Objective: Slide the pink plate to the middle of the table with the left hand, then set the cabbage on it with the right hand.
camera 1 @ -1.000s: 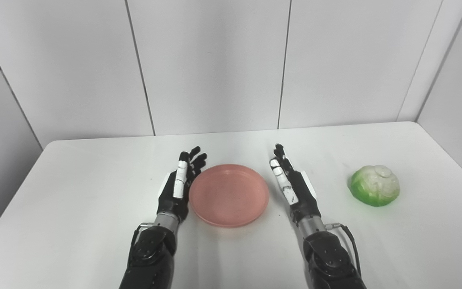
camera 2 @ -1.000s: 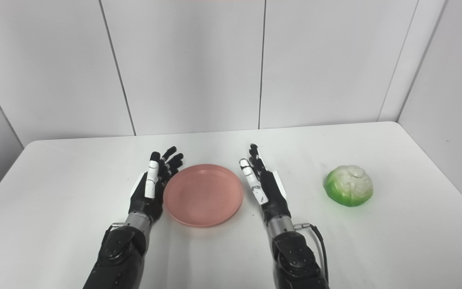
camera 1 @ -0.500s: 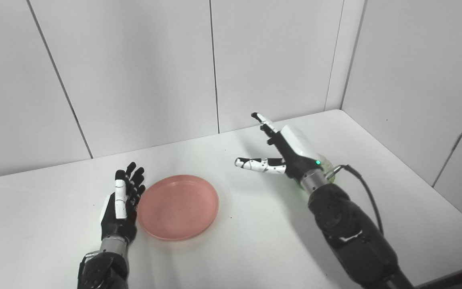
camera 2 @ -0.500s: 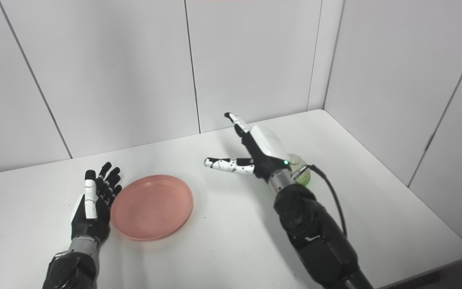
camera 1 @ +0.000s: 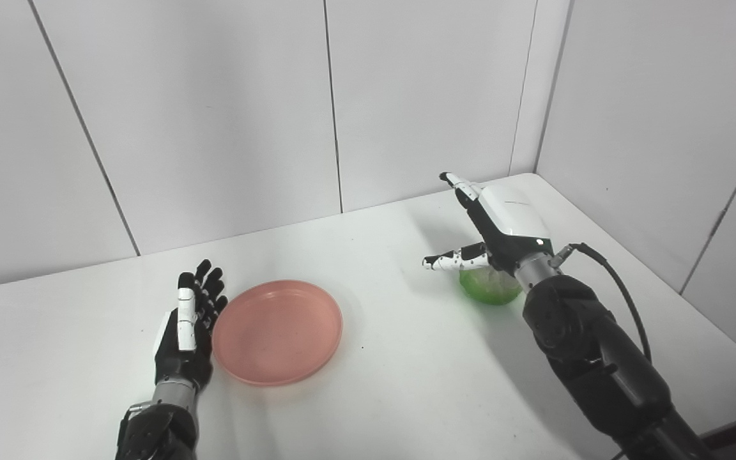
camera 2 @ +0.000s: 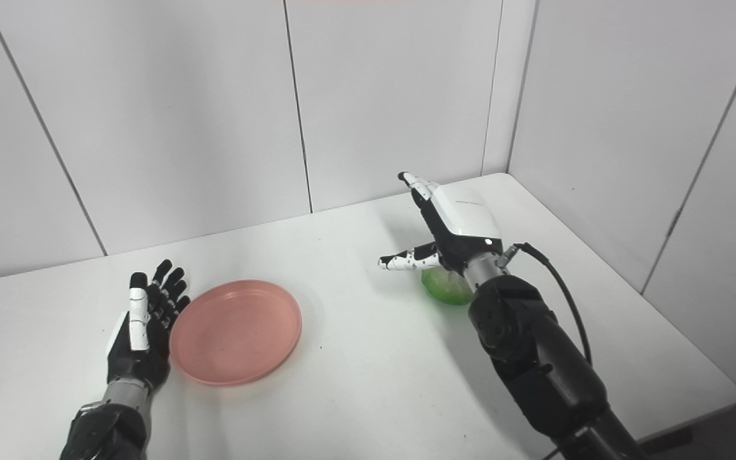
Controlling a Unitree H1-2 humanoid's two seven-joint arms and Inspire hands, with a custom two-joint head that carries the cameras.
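A pink plate (camera 1: 276,331) lies flat on the white table (camera 1: 374,396), left of centre. My left hand (camera 1: 184,329) rests palm-in against the plate's left rim, open, fingers straight and holding nothing. A green and white cabbage (camera 1: 489,285) sits on the right side of the table, mostly hidden under my right hand (camera 1: 501,225). That hand hovers just above the cabbage, open, fingers stretched forward and thumb (camera 1: 452,260) spread to the left. I cannot tell whether it touches the cabbage.
White wall panels close off the back and right of the table. The table's right edge (camera 2: 694,364) and near right corner (camera 2: 729,397) lie close to my right arm. A black cable (camera 1: 620,294) loops off the right wrist.
The camera has swung right over the second. My right hand rose from beside the plate and moved right until it is above the cabbage. The left hand and plate stayed put.
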